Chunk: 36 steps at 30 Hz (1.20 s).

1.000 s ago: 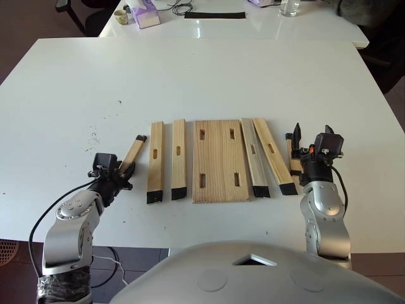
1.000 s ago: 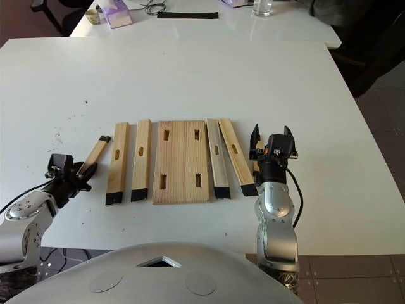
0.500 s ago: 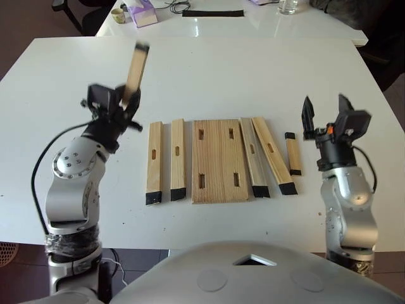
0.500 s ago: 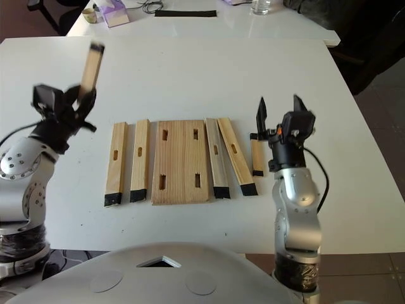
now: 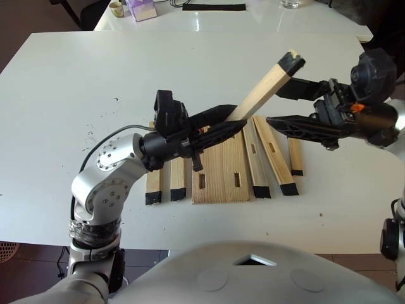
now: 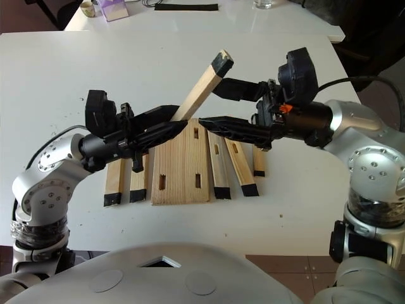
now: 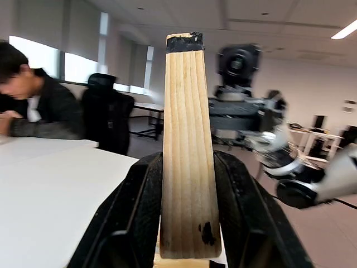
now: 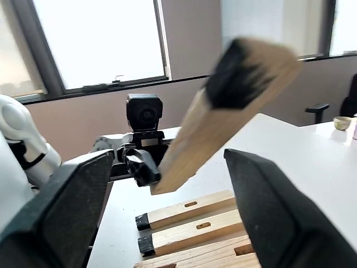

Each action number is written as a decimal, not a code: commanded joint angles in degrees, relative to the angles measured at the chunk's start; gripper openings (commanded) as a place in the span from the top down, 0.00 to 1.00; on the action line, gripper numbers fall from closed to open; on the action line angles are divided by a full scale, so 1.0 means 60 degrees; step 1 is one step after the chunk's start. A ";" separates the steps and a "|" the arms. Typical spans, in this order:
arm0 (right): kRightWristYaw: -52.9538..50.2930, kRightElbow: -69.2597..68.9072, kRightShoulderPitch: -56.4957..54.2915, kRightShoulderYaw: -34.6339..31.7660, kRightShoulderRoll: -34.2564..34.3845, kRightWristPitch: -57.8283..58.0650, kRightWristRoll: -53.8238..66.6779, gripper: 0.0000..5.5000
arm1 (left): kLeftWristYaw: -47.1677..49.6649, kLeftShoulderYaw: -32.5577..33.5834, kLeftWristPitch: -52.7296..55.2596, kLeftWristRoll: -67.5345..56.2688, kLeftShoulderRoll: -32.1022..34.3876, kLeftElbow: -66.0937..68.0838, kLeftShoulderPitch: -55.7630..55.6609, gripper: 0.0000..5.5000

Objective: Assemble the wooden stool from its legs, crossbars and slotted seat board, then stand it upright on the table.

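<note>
While the left gripper (image 5: 237,117) clamps the bar (image 5: 262,85) by its lower end, the piece hangs in the air over the board (image 5: 219,168), off the table (image 5: 76,95). Opposite it, the right gripper (image 5: 273,103) is spread wide and holds nothing, with both fingers to the right of the bar's upper half, apart from it as far as I can tell. It looks like a hand-over or two-handed regrip of a crossbar, early in the job. The four legs (image 5: 155,161) and the other short bar (image 5: 295,155) lie flat beside the board, nothing joined. The next move probably needs the right fingers to close square on the flat faces before the left lets go. Its long axis runs along the left fingers, slanting up, away and to the right, and the black tip (image 5: 292,61) is the high end.
</note>
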 commanded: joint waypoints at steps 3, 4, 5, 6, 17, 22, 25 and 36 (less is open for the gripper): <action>0.0248 0.0250 -0.0474 0.0266 -0.0183 0.0198 0.0169 0.34 | -0.0564 -0.0131 -0.0047 -0.0048 0.0531 0.0132 -0.0172 0.77; 0.0227 0.0238 -0.0466 0.0287 -0.0152 0.0169 0.0150 0.34 | -0.0596 -0.0203 -0.0111 0.0030 0.0548 0.0119 -0.0145 0.77; 0.0208 0.0221 -0.0453 0.0312 -0.0123 0.0138 0.0121 0.34 | -0.0602 -0.0260 -0.0149 0.0069 0.0559 0.0104 -0.0129 0.77; 0.0217 0.0195 -0.0435 0.0338 -0.0102 0.0109 0.0097 0.37 | -0.0603 -0.0301 -0.0172 0.0079 0.0568 0.0079 -0.0114 0.77; 0.1071 -0.0017 -0.0177 0.0585 -0.0466 -0.0029 -0.0272 0.66 | -0.0721 -0.0651 -0.0169 -0.0033 0.0641 -0.0016 0.0034 0.77; 0.1531 0.0313 -0.0443 0.0907 -0.0474 -0.0274 -0.0800 0.76 | -0.0996 -0.0817 -0.0388 0.0343 0.0783 0.0100 0.0392 0.77; 0.1793 0.0347 -0.0321 0.1071 -0.0703 -0.0644 -0.1548 0.76 | -0.0966 -0.0766 -0.0569 0.0535 0.0790 0.0296 0.0264 0.77; 0.3084 0.3047 -0.0419 0.2112 -0.1847 -0.4816 -0.6647 0.76 | -0.0023 -0.1459 -0.3107 0.5405 0.1285 0.3597 0.0016 0.50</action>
